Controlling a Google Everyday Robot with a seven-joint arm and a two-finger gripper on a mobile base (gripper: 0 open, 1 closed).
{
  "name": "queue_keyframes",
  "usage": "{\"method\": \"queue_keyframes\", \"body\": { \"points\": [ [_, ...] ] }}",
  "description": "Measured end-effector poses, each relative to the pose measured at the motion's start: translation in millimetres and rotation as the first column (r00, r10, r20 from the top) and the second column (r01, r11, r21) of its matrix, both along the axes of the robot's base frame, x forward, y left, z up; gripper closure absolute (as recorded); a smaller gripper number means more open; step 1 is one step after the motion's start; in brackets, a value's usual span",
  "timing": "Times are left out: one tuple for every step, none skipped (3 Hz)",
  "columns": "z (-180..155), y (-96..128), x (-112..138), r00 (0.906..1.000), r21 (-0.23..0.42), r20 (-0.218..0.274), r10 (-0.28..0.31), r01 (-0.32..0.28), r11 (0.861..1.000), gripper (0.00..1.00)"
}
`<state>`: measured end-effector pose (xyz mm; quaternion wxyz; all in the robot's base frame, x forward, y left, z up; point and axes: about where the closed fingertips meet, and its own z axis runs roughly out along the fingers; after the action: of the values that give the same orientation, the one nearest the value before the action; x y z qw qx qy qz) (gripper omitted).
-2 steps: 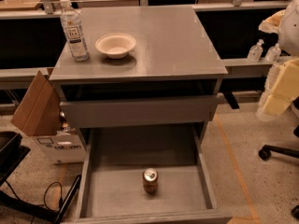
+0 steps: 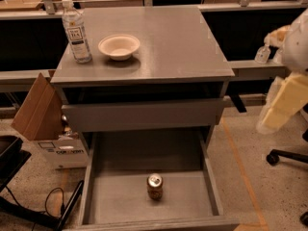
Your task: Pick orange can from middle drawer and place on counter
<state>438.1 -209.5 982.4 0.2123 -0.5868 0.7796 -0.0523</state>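
Observation:
The orange can [image 2: 155, 186] stands upright on the floor of the open middle drawer [image 2: 110, 196], near its front centre, with its silver top showing. The counter [image 2: 173, 47] is the grey cabinet top above it. My gripper [image 2: 283, 106] shows as a pale yellow and white shape at the right edge, level with the upper drawer, well to the right of and above the can. It holds nothing that I can see.
A tall clear water bottle [image 2: 76, 31] and a white bowl [image 2: 119, 46] stand on the counter's front left. The upper drawer [image 2: 144, 114] sticks out slightly above the open one. A cardboard box [image 2: 38, 112] stands at the left, and an office chair base [image 2: 288, 155] at the right.
The pale arm at the right edge has drifted slightly down and to the left. The can, the drawer and the things on the counter have not moved.

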Motion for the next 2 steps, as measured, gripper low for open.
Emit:
{"method": "queue_keyframes", "body": {
  "points": [
    [-63.2,-5.4,1.5,0.9986,0.102,-0.021,-0.049,0.051,0.993,0.0],
    [-138.5,-2.9,7.6,0.9988,0.29,0.009,-0.048,0.043,0.956,0.0]
  ]
}}
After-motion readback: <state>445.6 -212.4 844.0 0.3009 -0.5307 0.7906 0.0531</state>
